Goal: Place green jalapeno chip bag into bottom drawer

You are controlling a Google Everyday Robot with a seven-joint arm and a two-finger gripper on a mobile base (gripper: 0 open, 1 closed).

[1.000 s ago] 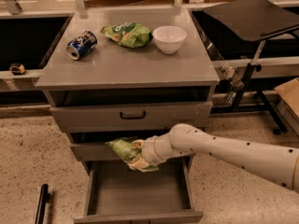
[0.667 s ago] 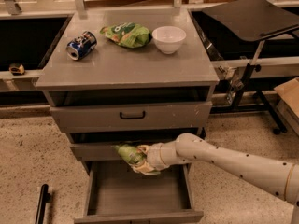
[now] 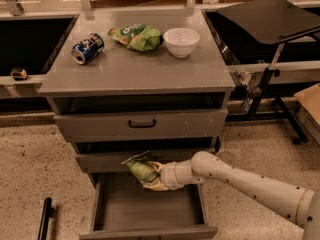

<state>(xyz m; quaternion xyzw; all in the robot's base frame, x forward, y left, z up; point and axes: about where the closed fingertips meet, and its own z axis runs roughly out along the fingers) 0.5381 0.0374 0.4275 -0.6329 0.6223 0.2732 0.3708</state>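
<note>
The green jalapeno chip bag [image 3: 140,168] is held above the back of the open bottom drawer [image 3: 150,211], in front of the middle drawer front. My gripper [image 3: 156,176] is shut on the bag, with the white arm reaching in from the lower right. The bag is crumpled and tilts up to the left. The drawer's flat grey inside shows below it.
On the cabinet top [image 3: 135,69] lie a blue soda can [image 3: 87,48], a brighter green bag [image 3: 136,36] and a white bowl [image 3: 181,41]. The top drawer front [image 3: 142,124] has a black handle. A black stand [image 3: 270,19] is at the right. A black bar [image 3: 44,219] lies on the floor at left.
The arm has carried the bag a little to the right and slightly lower over the open drawer. The camera view has not shifted.
</note>
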